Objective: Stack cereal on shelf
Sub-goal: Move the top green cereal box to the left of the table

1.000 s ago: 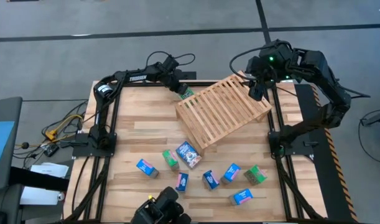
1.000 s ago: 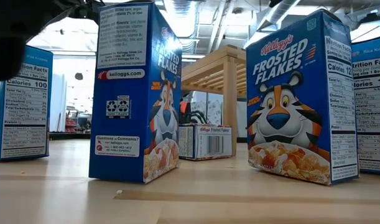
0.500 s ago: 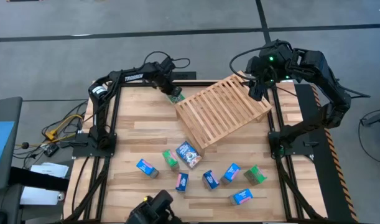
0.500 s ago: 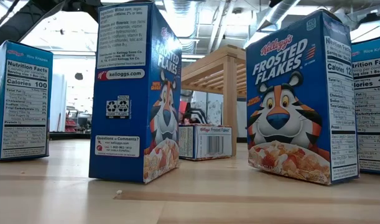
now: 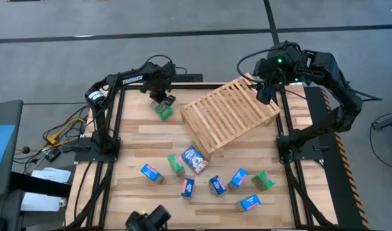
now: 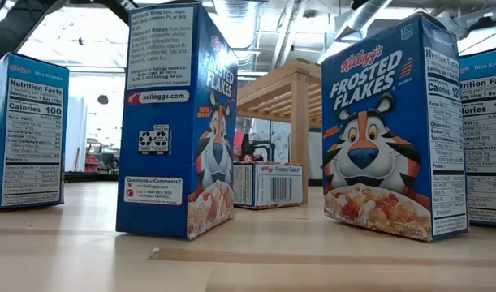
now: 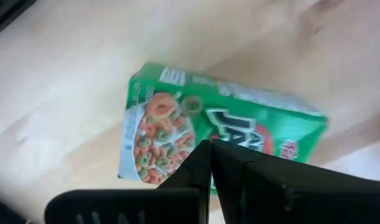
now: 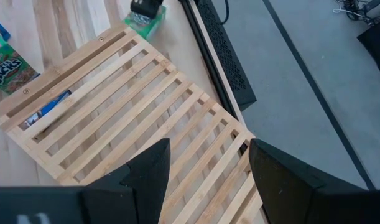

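The left hand (image 5: 161, 101), fingers pressed together, is carrying a green cereal box (image 5: 163, 111) over the bench (image 5: 144, 144). The right hand (image 5: 266, 92) is spread over the shelf (image 5: 229, 114).

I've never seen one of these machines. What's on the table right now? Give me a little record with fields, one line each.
Table: plank tabletop
Shelf: slatted wooden rack, tilted, at the far side of the table
Loose cereal: small blue and green boxes scattered along the near side
Left end effector: shut, holding a green cereal box above the table left of the rack
Right end effector: open, holding nothing, over the rack's far right corner
On the rack: no box visible on top
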Tool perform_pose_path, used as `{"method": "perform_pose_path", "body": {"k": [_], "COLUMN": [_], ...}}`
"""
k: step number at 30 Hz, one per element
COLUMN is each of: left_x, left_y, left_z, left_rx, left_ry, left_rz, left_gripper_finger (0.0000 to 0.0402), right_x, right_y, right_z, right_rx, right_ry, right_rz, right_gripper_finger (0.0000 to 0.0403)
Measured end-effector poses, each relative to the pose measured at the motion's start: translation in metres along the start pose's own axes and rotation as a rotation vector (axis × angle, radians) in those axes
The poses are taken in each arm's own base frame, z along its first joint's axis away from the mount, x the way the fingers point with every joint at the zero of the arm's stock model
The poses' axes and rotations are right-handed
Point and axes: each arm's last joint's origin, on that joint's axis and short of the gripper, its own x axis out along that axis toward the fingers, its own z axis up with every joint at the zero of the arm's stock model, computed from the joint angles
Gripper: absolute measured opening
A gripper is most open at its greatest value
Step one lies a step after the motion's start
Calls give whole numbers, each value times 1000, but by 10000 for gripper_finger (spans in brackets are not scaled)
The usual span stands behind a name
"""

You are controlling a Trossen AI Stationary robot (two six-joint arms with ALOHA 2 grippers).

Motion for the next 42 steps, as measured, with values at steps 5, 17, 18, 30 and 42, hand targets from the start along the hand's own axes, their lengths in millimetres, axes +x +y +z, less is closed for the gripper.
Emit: {"method": "perform_pose_path", "body": {"k": [5, 17, 18, 30, 42], "left_x": [-14, -22, -13, 21, 9], "left_y": [8, 41, 45, 42, 11], "left_z": [-43, -126, -129, -133, -144], "left_rx": [-56, -365, -395, -411, -333], "left_ry": [28, -645, -630, -545, -578], "left_rz": [-42, -284, -241, -221, -272], "left_gripper_finger": [0, 0, 0, 0, 0], "right_x": [0, 13, 15, 38, 44], "right_y": [0, 3, 3, 14, 31], "right_z": [0, 0, 0, -5, -5], "right_rx": [-1, 3, 2, -14, -45], "right_ry": [4, 8, 11, 73, 80], "right_rz": [1, 48, 53, 88, 134], "right_gripper_finger": [244, 244, 244, 244, 244]}}
